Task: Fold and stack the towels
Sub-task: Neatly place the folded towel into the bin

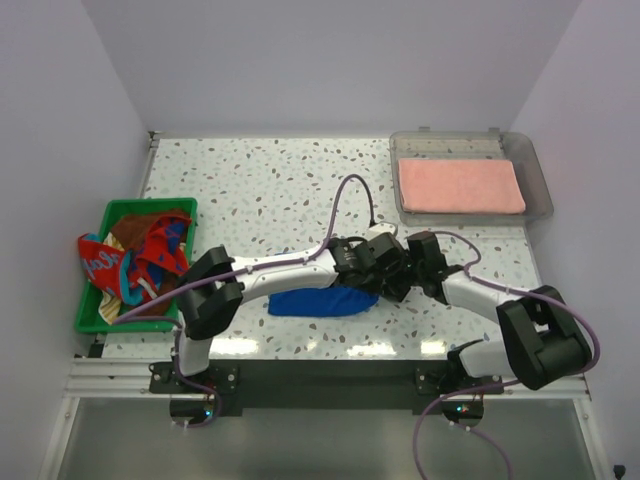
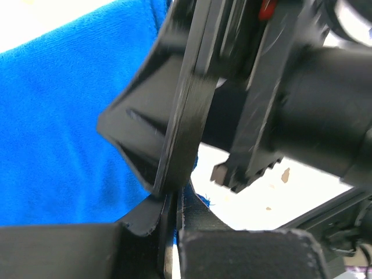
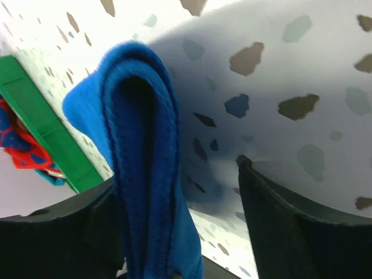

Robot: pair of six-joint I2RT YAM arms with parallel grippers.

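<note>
Folded in tray (image 1: 537, 180): pink towel (image 1: 461, 186). Mid-fold on table (image 1: 260, 180): blue towel (image 1: 322, 302), edge apparently clamped in left gripper (image 2: 177, 215), doubled end between right gripper (image 3: 176, 171) jaws, parted. Unfolded in basket (image 1: 90, 322): other towels (image 1: 140, 260).

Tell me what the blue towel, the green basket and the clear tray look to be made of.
Blue towel: soft terry-like cloth with a matte finish, shown by its fuzzy pile and limp, rounded fold.
Green basket: likely rigid plastic, slightly glossy, with even colour and a straight moulded rim.
Clear tray: probably transparent plastic with a smooth finish, given its see-through walls and rounded corners.
</note>
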